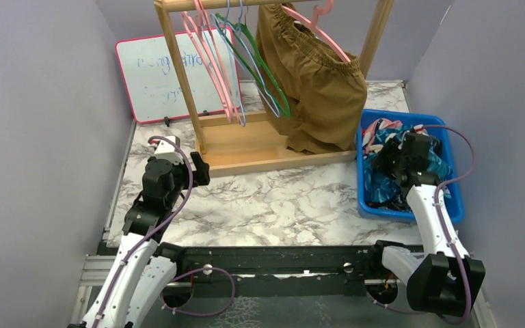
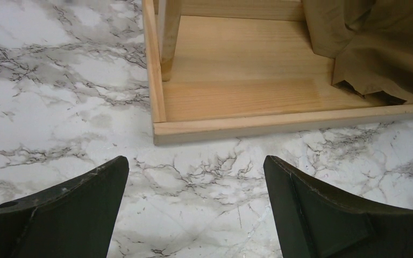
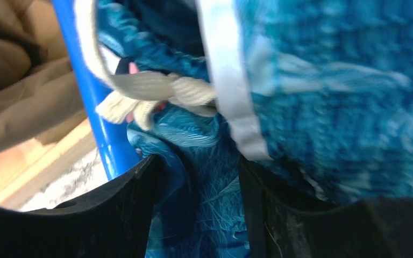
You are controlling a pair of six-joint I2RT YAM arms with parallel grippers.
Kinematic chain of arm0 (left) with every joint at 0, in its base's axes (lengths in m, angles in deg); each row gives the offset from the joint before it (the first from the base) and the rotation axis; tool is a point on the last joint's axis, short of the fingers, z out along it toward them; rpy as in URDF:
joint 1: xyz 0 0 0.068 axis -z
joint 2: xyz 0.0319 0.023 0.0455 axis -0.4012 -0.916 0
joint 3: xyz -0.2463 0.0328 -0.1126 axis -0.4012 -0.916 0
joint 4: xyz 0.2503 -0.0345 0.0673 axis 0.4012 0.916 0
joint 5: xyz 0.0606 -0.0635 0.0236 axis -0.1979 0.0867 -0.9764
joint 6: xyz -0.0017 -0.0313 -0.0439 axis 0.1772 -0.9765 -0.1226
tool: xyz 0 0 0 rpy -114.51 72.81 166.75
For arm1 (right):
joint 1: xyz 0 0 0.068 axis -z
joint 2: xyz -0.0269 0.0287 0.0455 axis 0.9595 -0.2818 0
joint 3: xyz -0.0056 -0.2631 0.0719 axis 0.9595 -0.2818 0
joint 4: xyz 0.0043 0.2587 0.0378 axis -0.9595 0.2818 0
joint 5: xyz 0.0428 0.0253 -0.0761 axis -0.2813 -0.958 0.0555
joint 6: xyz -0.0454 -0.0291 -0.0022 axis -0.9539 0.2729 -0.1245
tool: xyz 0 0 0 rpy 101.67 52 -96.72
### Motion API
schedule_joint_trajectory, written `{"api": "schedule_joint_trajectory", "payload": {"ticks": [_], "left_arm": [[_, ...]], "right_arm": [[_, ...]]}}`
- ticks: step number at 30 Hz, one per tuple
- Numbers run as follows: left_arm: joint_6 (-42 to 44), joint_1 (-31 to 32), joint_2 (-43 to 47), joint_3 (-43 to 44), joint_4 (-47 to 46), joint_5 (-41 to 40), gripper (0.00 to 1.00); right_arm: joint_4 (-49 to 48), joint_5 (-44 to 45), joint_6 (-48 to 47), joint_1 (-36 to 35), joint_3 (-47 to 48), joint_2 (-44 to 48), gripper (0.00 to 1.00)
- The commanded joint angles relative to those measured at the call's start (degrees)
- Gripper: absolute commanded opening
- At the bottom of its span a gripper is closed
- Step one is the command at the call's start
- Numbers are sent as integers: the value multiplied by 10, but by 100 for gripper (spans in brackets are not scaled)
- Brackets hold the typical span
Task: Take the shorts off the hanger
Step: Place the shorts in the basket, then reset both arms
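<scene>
One pair of plain brownish-orange shorts (image 1: pixel 321 89) hangs by its waistband on a pink hanger (image 1: pixel 318 31) at the right of the wooden rack; its hem shows in the left wrist view (image 2: pixel 376 48). My right gripper (image 1: pixel 391 166) is down inside the blue bin (image 1: pixel 410 117), jaws partly apart among teal-blue patterned shorts (image 3: pixel 328 91) with a white drawstring (image 3: pixel 156 91); fabric lies between and over its fingers (image 3: pixel 198 172). My left gripper (image 1: pixel 202 167) is open and empty, well above the marble just before the rack's base (image 2: pixel 196 166).
Several empty pink, blue and green hangers (image 1: pixel 212 61) hang at the rack's left. The rack's wooden tray base (image 2: pixel 247 91) stands mid-table. The bin holds several printed shorts (image 1: pixel 383 130). A whiteboard (image 1: pixel 154 78) leans at the back left. Purple walls close both sides.
</scene>
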Motion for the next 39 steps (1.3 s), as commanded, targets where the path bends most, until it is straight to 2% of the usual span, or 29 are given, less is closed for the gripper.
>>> {"api": "schedule_joint_trajectory", "payload": {"ticks": [1,3,5,7,10,13,18,27,33,39], "left_arm": [[0,-2,12,-6,-9,-1,99],[0,-3,11,-6,-9,0,99],[0,-2,11,-6,-8,1,99],[0,-2,11,-6,-8,1,99],[0,-2,12,-6,-7,0,99],[-1,-3,13,-6,-7,-6,99],[-9,-2,11,-3,-6,-22,99],[-39,-3,12,22,6,-87,99],[-55,-2,47,33,17,-160,99],[-47,-2,95,33,22,-177,99]], "right_arm": [[-2,127,17,4,-5,45,52],[-33,118,5,3,-22,71,43],[-49,98,-3,4,-29,83,41],[-48,72,-8,4,-18,81,47],[-14,16,-9,4,32,61,65],[24,-45,-3,3,90,50,73],[16,-112,0,3,116,91,77],[-47,-249,-53,4,135,182,83],[-49,-336,-85,4,161,214,84],[-68,-422,-132,3,161,257,86]]}}
